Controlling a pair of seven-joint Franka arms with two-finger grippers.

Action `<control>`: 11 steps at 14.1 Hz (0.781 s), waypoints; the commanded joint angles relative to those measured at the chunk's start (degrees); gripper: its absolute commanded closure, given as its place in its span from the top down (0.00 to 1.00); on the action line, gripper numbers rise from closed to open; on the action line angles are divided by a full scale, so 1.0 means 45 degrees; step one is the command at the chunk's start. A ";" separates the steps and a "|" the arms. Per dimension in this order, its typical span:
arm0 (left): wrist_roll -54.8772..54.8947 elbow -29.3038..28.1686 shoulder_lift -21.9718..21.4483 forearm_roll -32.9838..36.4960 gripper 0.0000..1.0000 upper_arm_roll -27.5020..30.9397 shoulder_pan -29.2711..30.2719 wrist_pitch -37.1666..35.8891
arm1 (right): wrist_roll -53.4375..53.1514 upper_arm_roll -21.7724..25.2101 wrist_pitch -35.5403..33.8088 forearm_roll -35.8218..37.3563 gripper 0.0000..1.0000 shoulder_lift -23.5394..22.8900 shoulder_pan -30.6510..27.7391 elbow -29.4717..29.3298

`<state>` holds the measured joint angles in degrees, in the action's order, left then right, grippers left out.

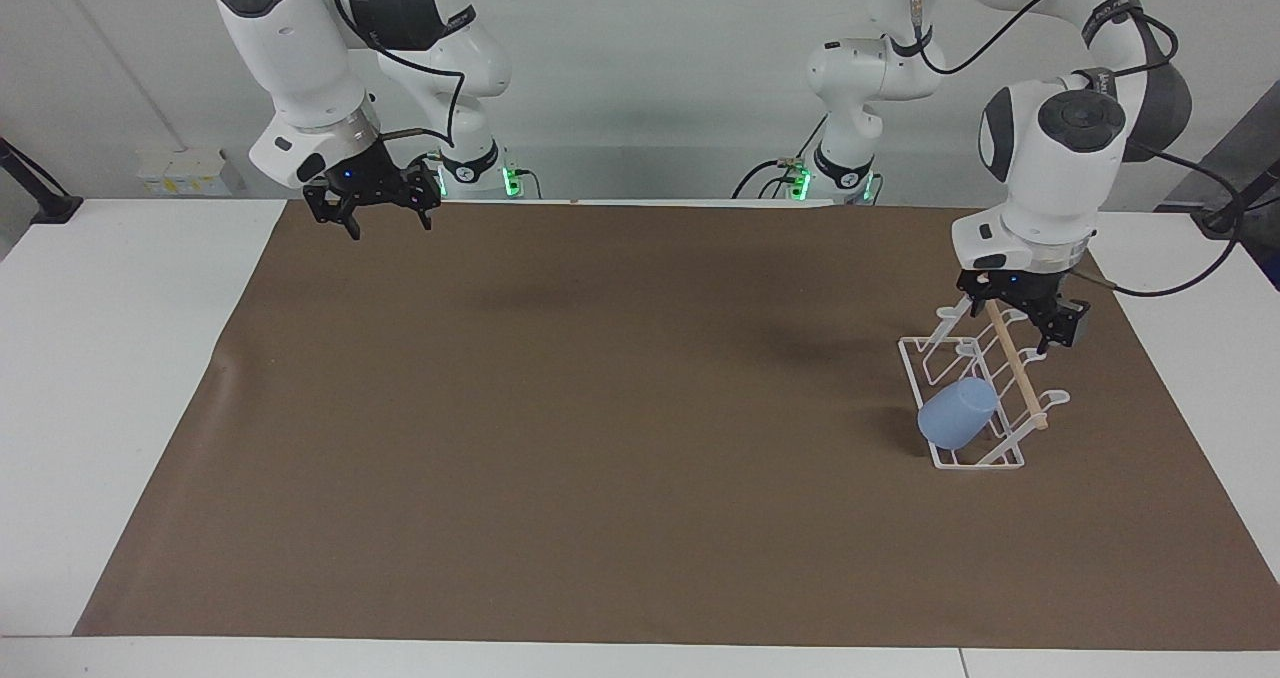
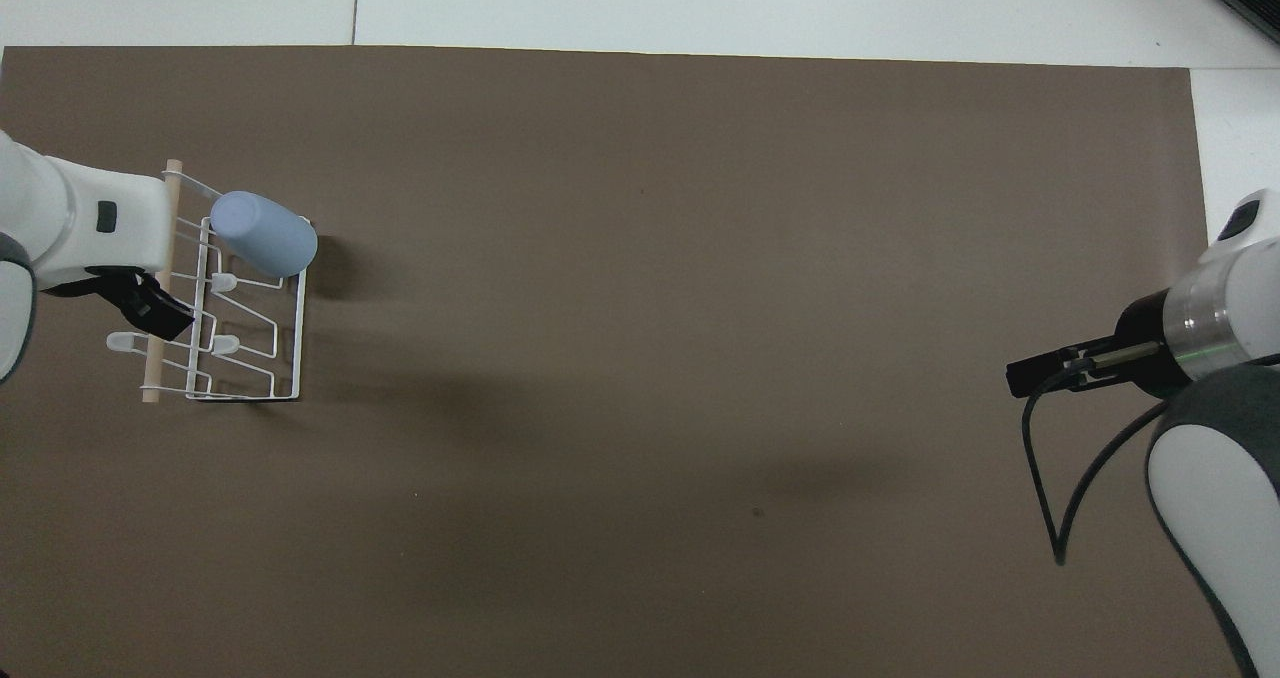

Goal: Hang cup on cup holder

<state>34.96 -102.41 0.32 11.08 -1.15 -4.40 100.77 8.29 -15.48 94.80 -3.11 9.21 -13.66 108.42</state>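
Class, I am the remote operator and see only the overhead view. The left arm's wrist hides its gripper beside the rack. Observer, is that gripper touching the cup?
Observer: No. The left gripper hangs open over the cup holder, at the end nearer the robots, apart from the cup.
Operator: Is the cup hung?
Observer: Yes, it sits tilted on a slanted prong, mouth away from the dowel.
Operator: And the right gripper?
Observer: The right gripper waits open above the mat's edge nearest the robots.
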 commanded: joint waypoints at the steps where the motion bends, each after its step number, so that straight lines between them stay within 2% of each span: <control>1: -0.0696 -0.0095 -0.1006 -0.1227 1.00 -0.0077 0.0625 -0.1491 | 0.0344 -0.0076 0.0145 0.0048 1.00 0.0141 -0.0168 0.0087; 3: -0.1709 -0.0056 -0.1241 -0.1776 1.00 -0.0077 0.0647 -0.1747 | 0.0344 -0.0076 0.0145 0.0048 1.00 0.0141 -0.0168 0.0087; 5: -0.2862 0.0604 -0.1068 -0.2341 1.00 -0.0077 0.0666 -0.2117 | 0.0345 -0.0076 0.0145 0.0048 1.00 0.0141 -0.0168 0.0087; 9: -0.3023 0.3665 0.0297 -0.2422 1.00 -0.0077 0.0705 -0.3853 | 0.0344 -0.0076 0.0145 0.0048 1.00 0.0141 -0.0168 0.0087; 11: -0.3547 0.4396 0.0632 -0.2558 1.00 -0.0057 0.0705 -0.4189 | 0.0364 -0.0076 0.0145 0.0048 1.00 0.0141 -0.0168 0.0087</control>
<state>21.35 -89.21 -0.91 0.96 -1.10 -1.93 85.52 8.29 -15.48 94.80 -3.11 9.21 -13.66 108.42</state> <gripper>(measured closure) 0.000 0.000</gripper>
